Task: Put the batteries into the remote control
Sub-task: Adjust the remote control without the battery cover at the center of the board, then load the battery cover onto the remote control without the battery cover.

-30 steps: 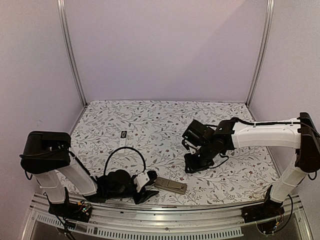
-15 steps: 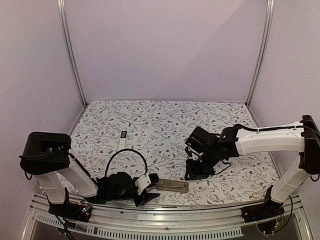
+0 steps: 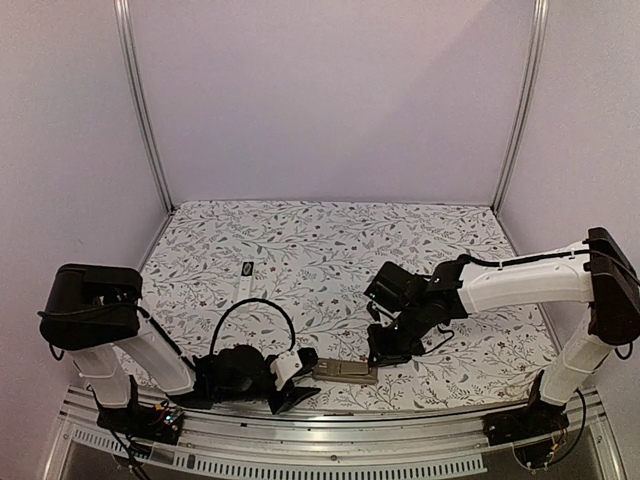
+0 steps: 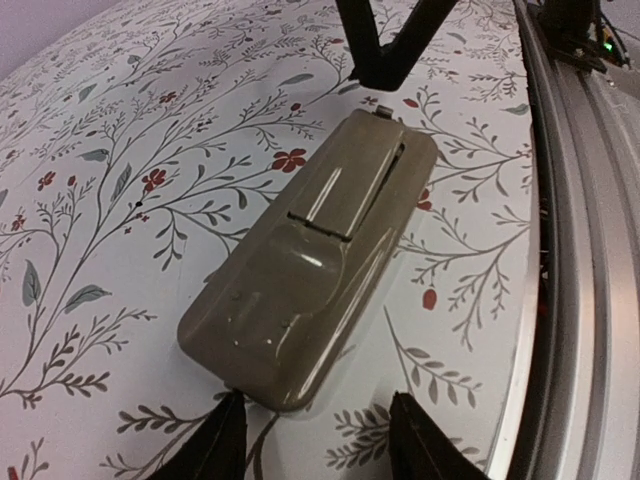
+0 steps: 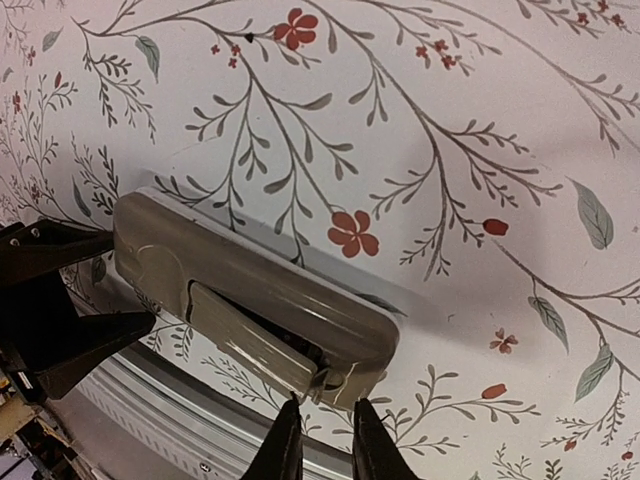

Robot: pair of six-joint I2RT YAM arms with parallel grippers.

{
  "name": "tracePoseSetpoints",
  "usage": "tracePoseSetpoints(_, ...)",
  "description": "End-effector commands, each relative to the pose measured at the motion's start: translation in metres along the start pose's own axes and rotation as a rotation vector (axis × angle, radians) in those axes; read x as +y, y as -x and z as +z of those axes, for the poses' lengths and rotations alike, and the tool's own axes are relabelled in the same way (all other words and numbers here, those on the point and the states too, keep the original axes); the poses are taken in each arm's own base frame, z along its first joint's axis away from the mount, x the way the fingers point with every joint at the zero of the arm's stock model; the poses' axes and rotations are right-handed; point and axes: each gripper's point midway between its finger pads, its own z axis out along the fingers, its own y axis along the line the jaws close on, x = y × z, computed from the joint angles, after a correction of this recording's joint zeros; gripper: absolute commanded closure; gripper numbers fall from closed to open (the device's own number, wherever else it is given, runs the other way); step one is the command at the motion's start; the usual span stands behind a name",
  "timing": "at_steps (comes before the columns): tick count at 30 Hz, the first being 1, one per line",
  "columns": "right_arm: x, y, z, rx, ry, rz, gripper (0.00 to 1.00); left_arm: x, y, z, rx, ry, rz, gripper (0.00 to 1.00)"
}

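The remote [image 4: 310, 260] lies cover-up on the tabletop [image 4: 120, 200], by its near edge. The left gripper [image 4: 318, 425] has its jaws half apart, straddling one end. The right gripper [image 5: 322, 430] has its jaws narrowly apart, tips hovering just off the other end beside the battery cover [image 5: 245, 335].

The table [image 3: 330, 230] wore a pale cloth printed with leafy sprigs and small red flowers, and a metal rail [image 3: 330, 455] ran along its near edge. At 6 o'clock, close to that rail, an olive-grey remote [image 3: 345, 372] lay flat on the cloth with its back upward and its battery cover slightly ajar. Out toward 9 o'clock, well apart from it, lay a small white piece [image 3: 247, 287] and, just beyond that, a small dark piece [image 3: 247, 268], both too tiny to make out.
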Motion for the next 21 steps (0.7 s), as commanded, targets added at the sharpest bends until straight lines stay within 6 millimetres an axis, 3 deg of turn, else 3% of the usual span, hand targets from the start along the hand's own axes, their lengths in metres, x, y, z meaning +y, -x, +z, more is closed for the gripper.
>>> tracePoseSetpoints(1, 0.0031, -0.0015, 0.0103, 0.015, 0.011, -0.014, 0.83, -0.0063, 0.0037, 0.0012, -0.004, -0.017, 0.002, 0.52)
tracePoseSetpoints(21, 0.0019, -0.0052, 0.0183, 0.038, 0.012, -0.011, 0.9, -0.0065, 0.0031, 0.0016, -0.003, -0.018, 0.001, 0.52)
